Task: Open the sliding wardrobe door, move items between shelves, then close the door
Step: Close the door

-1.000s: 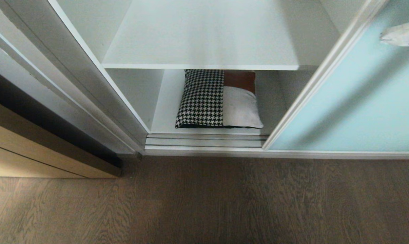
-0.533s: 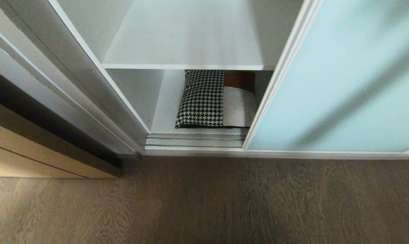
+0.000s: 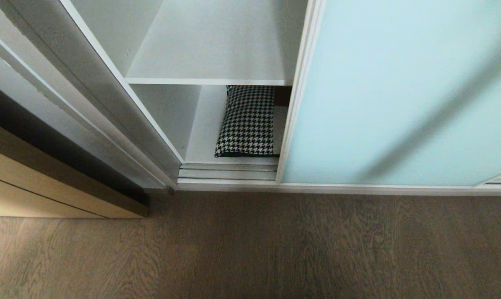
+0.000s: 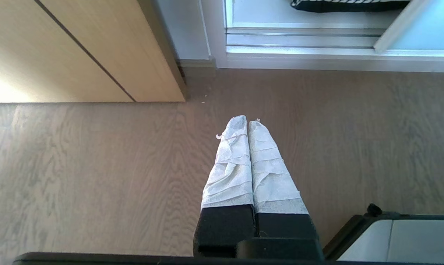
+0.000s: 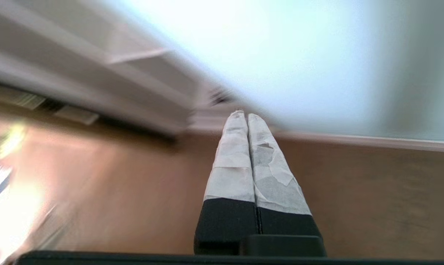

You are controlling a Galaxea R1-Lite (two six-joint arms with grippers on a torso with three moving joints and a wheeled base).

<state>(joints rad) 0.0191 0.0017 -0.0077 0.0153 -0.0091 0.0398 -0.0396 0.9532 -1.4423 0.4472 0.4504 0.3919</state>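
Right hand (image 5: 243,115) pressed together | sliding wardrobe door (image 3: 391,95) half-covering houndstooth cushion (image 3: 246,120)

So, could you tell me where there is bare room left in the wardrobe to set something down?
The upper shelf is bare from the left wall to the sliding wardrobe door. On the lower shelf, a bare strip lies between the left wall and the houndstooth cushion. The cushion's right side is crowded: the door's edge covers it.
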